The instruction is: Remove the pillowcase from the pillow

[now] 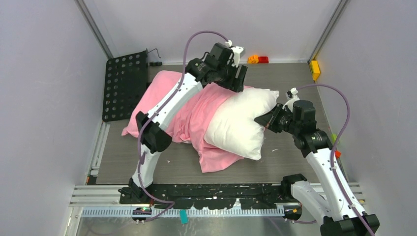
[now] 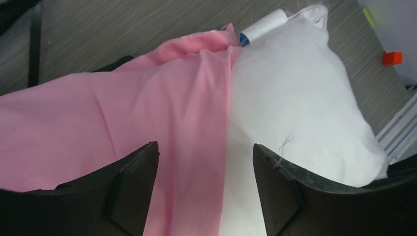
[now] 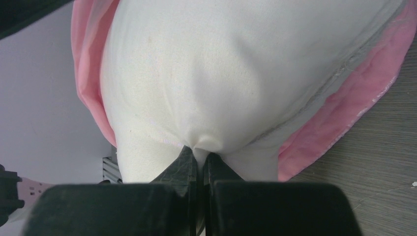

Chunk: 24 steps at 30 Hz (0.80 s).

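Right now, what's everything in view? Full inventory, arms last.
pillowcase: 1, pink, bunched over the pillow's left half, mid-table
pillow: 1, white, right half bare, mid-table
tag: 1, blue and white, at a pillow corner by the pillowcase edge
perforated plate: 1, black, far left
orange-yellow block: 1, far edge
red block: 1, beside it
yellow block: 1, far right corner
orange block: 1, table's right edge
table: 1, grey wood-grain
left tool: 1, black, open over the pillowcase edge
right tool: 1, black, shut on the pillow's right end
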Each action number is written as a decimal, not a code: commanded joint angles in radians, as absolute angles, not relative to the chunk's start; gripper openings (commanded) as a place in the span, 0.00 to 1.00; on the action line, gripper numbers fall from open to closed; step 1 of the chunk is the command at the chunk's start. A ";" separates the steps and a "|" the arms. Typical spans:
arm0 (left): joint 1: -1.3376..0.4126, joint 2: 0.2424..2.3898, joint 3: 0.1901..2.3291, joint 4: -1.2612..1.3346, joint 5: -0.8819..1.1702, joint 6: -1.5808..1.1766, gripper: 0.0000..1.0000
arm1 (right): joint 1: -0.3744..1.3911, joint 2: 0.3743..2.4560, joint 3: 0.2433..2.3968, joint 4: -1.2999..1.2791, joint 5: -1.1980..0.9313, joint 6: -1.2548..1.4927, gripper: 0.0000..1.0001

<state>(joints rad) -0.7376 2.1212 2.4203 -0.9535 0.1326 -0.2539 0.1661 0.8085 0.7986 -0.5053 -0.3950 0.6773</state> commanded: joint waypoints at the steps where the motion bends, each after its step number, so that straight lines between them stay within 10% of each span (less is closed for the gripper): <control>1: -0.740 2.166 2.437 -1.005 0.205 -0.229 0.71 | 0.172 0.764 0.837 -0.487 -0.427 0.639 0.00; 9: -0.635 2.189 2.397 -1.077 -0.139 -0.258 0.41 | 0.171 0.646 0.859 -0.575 -0.339 0.591 0.00; 16: -0.404 1.971 1.989 -0.933 -0.178 -0.306 0.37 | 0.172 0.434 0.873 -0.696 0.051 0.554 0.00; 24: -0.374 1.865 1.849 -0.842 -0.160 -0.334 0.35 | 0.172 0.424 0.849 -0.632 -0.033 0.569 0.00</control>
